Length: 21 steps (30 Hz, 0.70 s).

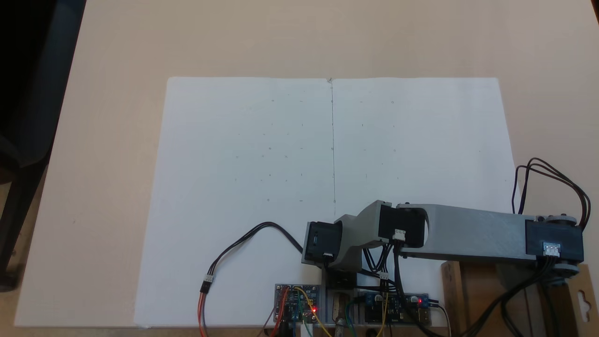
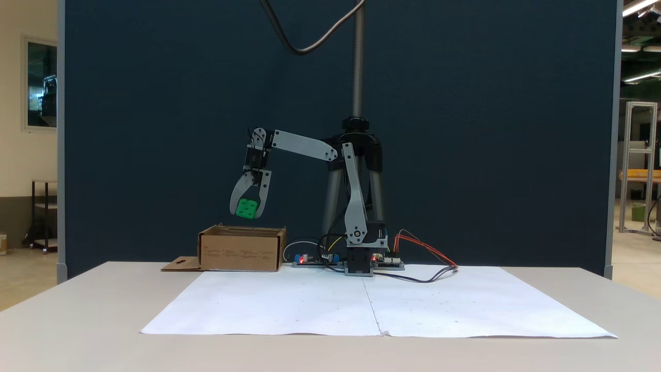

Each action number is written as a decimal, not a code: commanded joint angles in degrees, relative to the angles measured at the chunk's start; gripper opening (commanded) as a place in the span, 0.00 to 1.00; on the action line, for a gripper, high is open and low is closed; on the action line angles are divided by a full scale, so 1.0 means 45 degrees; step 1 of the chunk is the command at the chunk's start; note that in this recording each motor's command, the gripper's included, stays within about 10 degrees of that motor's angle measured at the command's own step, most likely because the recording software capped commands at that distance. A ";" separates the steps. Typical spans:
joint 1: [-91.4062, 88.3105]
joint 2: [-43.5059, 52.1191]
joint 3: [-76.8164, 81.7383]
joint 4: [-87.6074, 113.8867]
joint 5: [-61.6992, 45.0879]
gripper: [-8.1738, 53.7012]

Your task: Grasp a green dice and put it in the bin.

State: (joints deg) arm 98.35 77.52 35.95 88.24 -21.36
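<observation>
The green dice (image 2: 247, 207) hangs in the air between the two grey fingers of my gripper (image 2: 247, 213), which is shut on it and points down. It sits just above the open top of the bin (image 2: 241, 249), a brown cardboard box with low walls at the left of the arm's base. In a fixed view from above, the grey forearm (image 1: 472, 231) reaches right over the bin (image 1: 472, 299), whose flap with the keyhole cutout (image 1: 582, 297) shows at the lower right corner; gripper and dice are hidden beneath the arm there.
White paper sheets (image 1: 327, 187) cover the tan table (image 1: 117, 93). Circuit boards with red lights (image 1: 299, 302) and loose cables (image 1: 234, 257) lie by the arm's base. A tripod (image 2: 356, 155) and a dark blue screen (image 2: 465, 129) stand behind.
</observation>
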 commanded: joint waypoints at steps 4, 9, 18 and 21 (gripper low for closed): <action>0.0332 0.0273 -0.0391 -0.0195 -0.0937 0.77; 0.0313 0.0254 -0.0273 -0.0215 -0.0898 0.77; -0.1484 0.2129 -0.0273 -0.0215 0.2109 0.77; -0.2969 0.3125 -0.0273 -0.0215 0.3145 0.77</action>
State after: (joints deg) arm 87.10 87.01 35.95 88.24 -13.36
